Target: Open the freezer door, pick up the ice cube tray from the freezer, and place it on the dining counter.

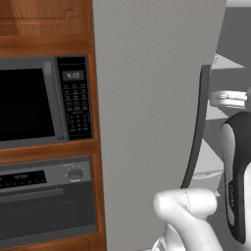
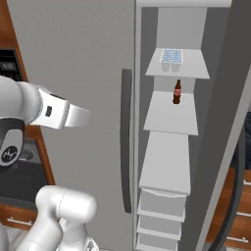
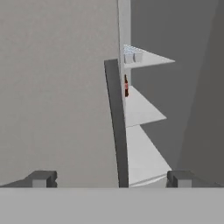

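Freezer (image 2: 169, 147): I see it standing open on the right, grey inside, with pale shelves and drawers lower down.
Freezer door (image 2: 235, 122): I see a grey panel swung out at the far right edge of the right base view, with a dark curved bar on it.
Ice cube tray (image 2: 171, 56): I see it lying on the top shelf, far back in the freezer. It is pale blue-white with little square cells. In the hand view it shows small, up high (image 3: 131, 54).
Bottle (image 2: 177, 91): a small brown one stands upright on the shelf just under the tray.
Closed grey door (image 1: 147, 112): it is on the left of the open part, with a long dark handle (image 2: 126, 139).
Gripper (image 3: 111, 178): I see its two dark tips spread wide apart, with nothing between them. It is not touching anything and is well apart from the tray.
Microwave (image 1: 44, 103): black front, far left, in the wood cabinet.
Oven (image 1: 46, 201): right under the microwave.
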{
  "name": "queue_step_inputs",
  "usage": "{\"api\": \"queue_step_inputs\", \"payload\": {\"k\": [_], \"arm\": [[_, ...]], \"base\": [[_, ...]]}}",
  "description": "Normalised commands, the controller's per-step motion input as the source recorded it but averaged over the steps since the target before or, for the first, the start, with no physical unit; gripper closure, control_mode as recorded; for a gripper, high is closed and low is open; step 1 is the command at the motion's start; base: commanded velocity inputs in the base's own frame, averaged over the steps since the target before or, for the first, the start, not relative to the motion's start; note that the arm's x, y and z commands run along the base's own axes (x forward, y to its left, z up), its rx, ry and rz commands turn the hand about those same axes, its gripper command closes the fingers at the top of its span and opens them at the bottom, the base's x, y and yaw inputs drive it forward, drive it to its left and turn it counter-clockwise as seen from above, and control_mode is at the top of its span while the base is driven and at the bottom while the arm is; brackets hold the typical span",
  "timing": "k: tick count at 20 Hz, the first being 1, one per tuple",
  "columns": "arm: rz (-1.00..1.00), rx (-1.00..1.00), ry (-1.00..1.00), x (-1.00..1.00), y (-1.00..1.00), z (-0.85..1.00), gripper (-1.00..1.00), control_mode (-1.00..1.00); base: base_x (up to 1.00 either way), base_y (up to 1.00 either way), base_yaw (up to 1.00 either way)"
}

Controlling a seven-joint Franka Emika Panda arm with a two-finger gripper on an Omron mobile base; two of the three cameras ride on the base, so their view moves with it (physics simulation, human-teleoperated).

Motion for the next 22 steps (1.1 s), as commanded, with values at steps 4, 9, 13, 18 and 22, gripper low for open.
{"api": "queue_step_inputs", "payload": {"k": [4, 9, 13, 18, 22], "arm": [[0.16, 0.0, 0.06, 0.0, 0.39, 0.0, -1.0, -1.0], [0.12, 0.0, 0.02, 0.0, 0.21, -0.03, -1.0, -1.0], [0.03, 0.0, 0.0, 0.0, 0.02, -0.15, -1.0, -1.0], [0.03, 0.0, 0.0, 0.0, 0.11, -0.22, -1.0, -1.0], [0.0, 0.0, 0.0, 0.0, 0.13, -0.24, -1.0, -1.0]], "base": [[0.0, 0.0, 0.0], [0.0, 0.0, 0.0], [0.0, 0.0, 0.0], [0.0, 0.0, 0.0], [0.0, 0.0, 0.0]]}}
